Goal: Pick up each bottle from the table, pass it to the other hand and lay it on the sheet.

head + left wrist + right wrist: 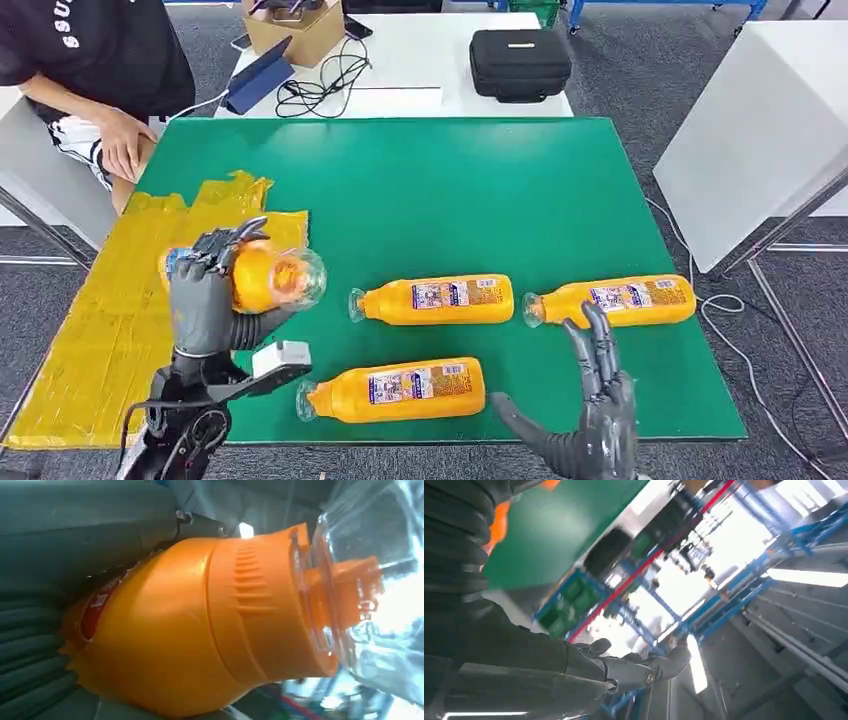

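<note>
Four orange bottles show across the green table (450,180), whose top spreads ahead of both hands, and a crumpled yellow sheet (110,300) covers its edge on the left hand's outer side and beneath that hand. Beyond the left hand, past the table's far corner, a person (100,70) in a dark shirt sits with a hand resting near the sheet's far end. Farther off, ahead of the right hand, a black case (520,62) lies on a white table, with a cardboard box (295,30) and a loop of dark cable (325,80) beside it. The left hand (205,295) is raised above the sheet's inner edge and grasps the held bottle (265,278), fingers wrapped over its orange body, the clear cap pointing toward the right hand; the left wrist view shows the bottle's orange shoulder (200,630) and clear cap close up against the hand's ribbed cover. Between the two hands, near the table's front edge, lies the near bottle (400,390) on its side. Just beyond it lies the middle bottle (440,299), and straight ahead of the right hand lies the far-right bottle (615,300), both with caps turned toward the left hand. The right hand (595,420) is released and holds nothing, fingers spread and pointing up over the table's front edge, its fingertips high above the table and well clear of the far-right bottle.
</note>
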{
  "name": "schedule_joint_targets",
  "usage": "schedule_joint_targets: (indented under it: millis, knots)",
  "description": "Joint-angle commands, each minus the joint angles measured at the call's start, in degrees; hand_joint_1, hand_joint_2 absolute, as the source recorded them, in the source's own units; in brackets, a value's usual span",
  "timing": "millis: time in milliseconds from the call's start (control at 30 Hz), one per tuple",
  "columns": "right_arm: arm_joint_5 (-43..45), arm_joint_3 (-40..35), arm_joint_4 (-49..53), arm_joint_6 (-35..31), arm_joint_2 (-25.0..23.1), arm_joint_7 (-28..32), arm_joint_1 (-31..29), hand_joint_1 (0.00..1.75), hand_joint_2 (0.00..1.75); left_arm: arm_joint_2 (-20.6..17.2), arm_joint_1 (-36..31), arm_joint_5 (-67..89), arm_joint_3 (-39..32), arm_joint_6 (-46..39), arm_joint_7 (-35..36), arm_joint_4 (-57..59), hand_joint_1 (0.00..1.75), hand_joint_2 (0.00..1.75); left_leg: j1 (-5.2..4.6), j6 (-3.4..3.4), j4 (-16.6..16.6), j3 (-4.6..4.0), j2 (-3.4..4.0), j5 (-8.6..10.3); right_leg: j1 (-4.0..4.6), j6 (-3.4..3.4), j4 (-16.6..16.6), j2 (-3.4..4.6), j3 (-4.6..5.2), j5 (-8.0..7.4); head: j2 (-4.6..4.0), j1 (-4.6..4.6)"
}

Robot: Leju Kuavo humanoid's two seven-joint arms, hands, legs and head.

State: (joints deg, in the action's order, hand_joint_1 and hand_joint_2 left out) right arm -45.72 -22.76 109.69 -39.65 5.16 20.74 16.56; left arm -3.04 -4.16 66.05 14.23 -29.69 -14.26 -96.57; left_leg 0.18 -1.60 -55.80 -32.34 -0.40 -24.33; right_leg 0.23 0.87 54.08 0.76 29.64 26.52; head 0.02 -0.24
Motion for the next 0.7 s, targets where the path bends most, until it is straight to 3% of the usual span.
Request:
schedule_joint_targets:
  millis: [33,200,500,600,700]
  knots:
    - [-0.1,9.4,6.3,0.9,3.1,-1.1,3.9,0.0,1.75,-7.0,-6.9,13.6,-1.9,3.5,2.3,16.1,1.75,1.75,0.0,0.07,0.1,0.24,-0.08,-0.06,0.0,0.05,-0.1,-0.17,-0.28,0.09,0.0,0.02]
    - [0.8,12.2,6.4,1.5,2.9,-0.1,4.4,0.0,1.75,-11.4,-8.5,16.7,-2.1,5.9,1.4,22.3,1.75,1.75,0.0,0.06,0.1,0.24,0.02,-0.03,0.01,0.04,-0.1,-0.09,-0.23,0.06,0.0,0.02]
    - [1.8,15.1,7.4,2.3,2.2,-0.7,4.6,0.0,1.75,-12.1,-9.6,16.5,-2.2,6.9,1.0,23.7,1.75,1.75,0.09,0.07,0.0,0.3,0.01,-0.13,0.11,0.09,-0.1,-0.19,-0.36,0.13,0.0,0.02]
    - [7.7,20.0,6.7,5.8,1.8,0.0,3.9,0.0,1.75,-12.9,-10.3,15.5,-2.5,8.2,1.3,25.8,1.75,1.75,0.04,0.03,0.0,0.08,0.04,-0.02,0.04,0.04,0.0,-0.09,-0.11,0.04,0.0,0.0]
    - [9.9,24.3,5.0,10.5,-1.5,3.9,2.0,0.0,1.75,-13.1,-12.3,16.4,-2.5,8.0,1.9,30.0,1.75,1.75,0.04,0.05,0.0,0.17,0.06,-0.03,0.01,0.05,-0.1,-0.08,-0.19,0.04,0.0,0.04]
